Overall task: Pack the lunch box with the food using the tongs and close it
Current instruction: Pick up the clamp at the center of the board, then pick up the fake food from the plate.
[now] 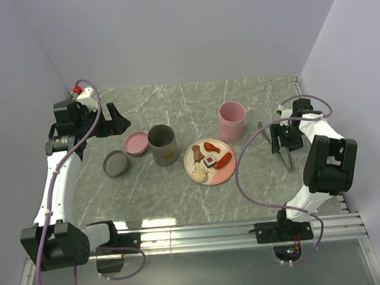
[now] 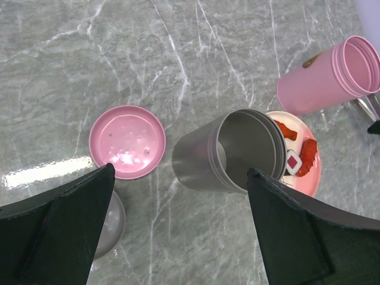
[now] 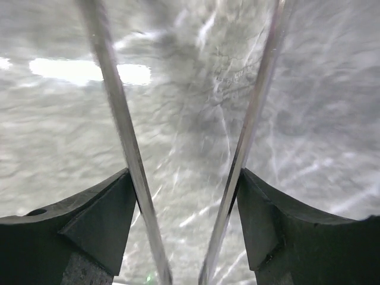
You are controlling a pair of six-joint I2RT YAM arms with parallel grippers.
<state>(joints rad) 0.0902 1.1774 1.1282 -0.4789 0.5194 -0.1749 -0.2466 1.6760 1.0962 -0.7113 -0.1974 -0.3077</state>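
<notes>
1. At the counter's (image 1: pixel 174 104) right edge: right fingers (image 3: pixel 95 225) clamped on the tongs (image 3: pixel 122 119), one slim silver arm against each pad. The arms spread apart away from the wrist.
2. Back left: left fingers (image 2: pixel 59 231) wide apart, holding nothing, above the lids.
3. Plate (image 1: pixel 226 177), centre: all food on it, namely two red sausages (image 1: pixel 210 145), a brown piece (image 1: pixel 196 152), a dark square (image 1: pixel 209 161) and a bun (image 1: pixel 199 175).
4. Grey tub (image 1: pixel 163 144): upright, open, empty, just left of the plate.
5. Pink tub (image 1: pixel 232 121): upright, open, behind the plate.
6. Pink lid (image 1: pixel 136 143): just left of the grey tub.
7. Grey lid (image 1: pixel 116 164): near the pink lid, closer to the arms.
</notes>
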